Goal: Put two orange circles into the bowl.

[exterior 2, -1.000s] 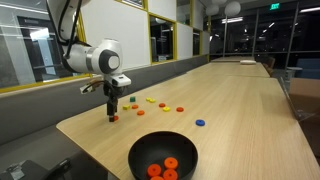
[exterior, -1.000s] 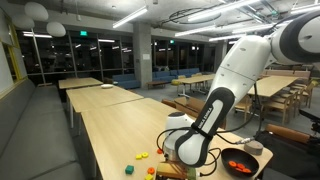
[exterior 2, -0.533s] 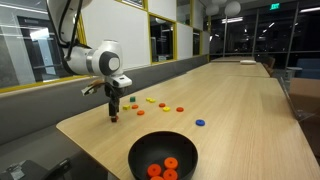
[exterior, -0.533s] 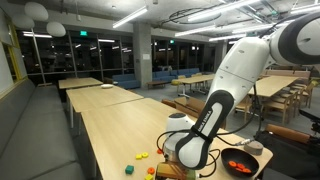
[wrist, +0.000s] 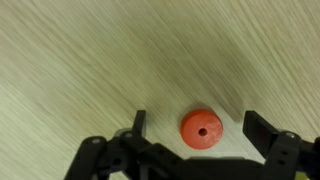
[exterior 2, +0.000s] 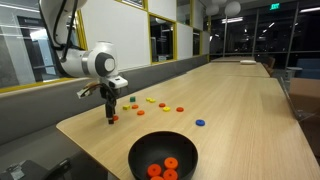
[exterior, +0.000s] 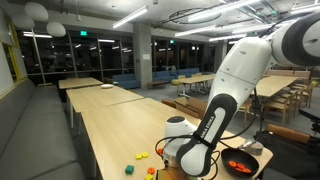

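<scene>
In the wrist view an orange circle (wrist: 203, 128) with a small hole in its middle lies flat on the wooden table. It sits between the two black fingers of my gripper (wrist: 198, 121), which is open and not touching it. In an exterior view the gripper (exterior 2: 109, 116) points straight down near the table's corner, with the orange circle (exterior 2: 115, 119) at its tips. The black bowl (exterior 2: 150, 145) stands near the front edge, and orange discs (exterior 2: 169, 163) lie in it. In an exterior view the bowl (exterior: 226, 160) shows beside the arm's wrist.
Loose coloured discs lie on the table beyond the gripper: yellow (exterior 2: 150, 100), red (exterior 2: 180, 108) and blue (exterior 2: 200, 123). A yellow disc (exterior: 142, 155) and a green piece (exterior: 128, 170) show in an exterior view. A small grey cup (exterior: 252, 147) stands behind the bowl. The table edge is close.
The arm has shifted slightly, bringing the gripper a little down and sideways over the disc. The jaws have stayed open.
</scene>
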You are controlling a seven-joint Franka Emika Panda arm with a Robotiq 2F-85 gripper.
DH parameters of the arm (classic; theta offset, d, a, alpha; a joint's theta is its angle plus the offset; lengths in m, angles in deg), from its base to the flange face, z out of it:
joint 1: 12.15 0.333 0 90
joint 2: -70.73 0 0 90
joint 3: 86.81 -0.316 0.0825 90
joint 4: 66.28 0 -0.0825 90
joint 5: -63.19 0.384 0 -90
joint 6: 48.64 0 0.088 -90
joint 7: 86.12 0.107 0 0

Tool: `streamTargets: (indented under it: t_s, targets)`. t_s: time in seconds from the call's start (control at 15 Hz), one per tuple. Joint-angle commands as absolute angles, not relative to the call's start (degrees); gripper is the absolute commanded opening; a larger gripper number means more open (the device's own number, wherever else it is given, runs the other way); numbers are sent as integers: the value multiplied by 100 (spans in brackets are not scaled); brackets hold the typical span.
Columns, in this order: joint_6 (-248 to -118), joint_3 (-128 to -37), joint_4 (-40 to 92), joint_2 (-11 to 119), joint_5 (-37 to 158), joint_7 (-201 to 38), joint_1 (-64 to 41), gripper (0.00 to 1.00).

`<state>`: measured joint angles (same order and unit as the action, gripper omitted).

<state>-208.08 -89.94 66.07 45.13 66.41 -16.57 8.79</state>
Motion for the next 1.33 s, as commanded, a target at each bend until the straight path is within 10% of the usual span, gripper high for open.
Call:
streamTargets:
  t_s: [0.0,0.47,0.53,1.0,1.27]
  targets:
    - [-20888,-8767,6565,4481,6419,-1566,1117,100]
    - [-20905,-8595,6511,4432,6204,-1559,1213,100]
    - [-20908,-8577,6509,4429,6181,-1559,1220,75]
    - [-20834,-8534,6440,4474,6088,-1552,1238,27]
    - [-20569,-8466,6428,4620,6009,-1533,1241,19]
